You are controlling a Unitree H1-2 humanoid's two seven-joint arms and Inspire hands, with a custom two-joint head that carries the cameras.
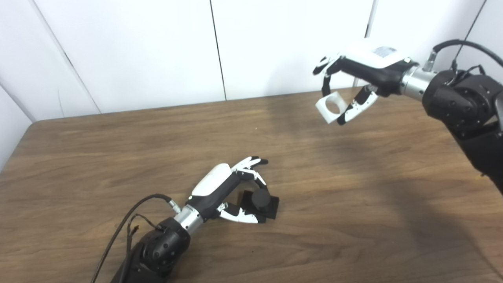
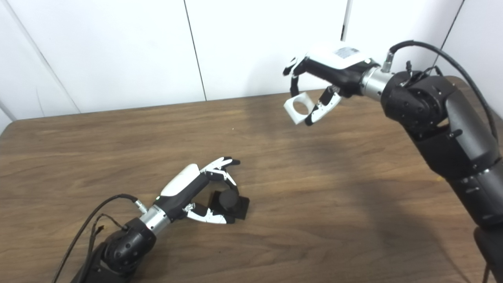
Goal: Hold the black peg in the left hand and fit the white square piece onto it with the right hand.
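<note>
Left robot hand (image 1: 232, 188) lies low over the bench (image 1: 118, 157), its fingers (image 1: 251, 162) curved over the black peg (image 1: 260, 201) and its thumb reaching along the near side of the peg's flat square base. The peg itself is a short round post standing upright on that base, and the base rests on the wood; fingers and thumb sit close around the post, though whether they actually press on it cannot be told from either view. At about two o'clock from the peg, well apart from it and raised above the far part of the bench, the right robot hand (image 1: 353, 78) has closed on the white square piece (image 1: 331, 107), with the fingers coming down on its upper far side and the thumb under its lower right edge. The piece is tilted, one corner pointing down, and its round hole faces toward the cameras. The right arm (image 2: 440, 118) comes in from four o'clock, black and thick, with a cable (image 2: 432, 51) looping over its wrist. The left arm (image 1: 157, 251) comes in from seven o'clock, and thin black wires (image 1: 129, 220) trail beside its wrist. Beyond the bench, at twelve o'clock, stands a white panelled wall (image 1: 157, 51) with dark seams between the panels.
</note>
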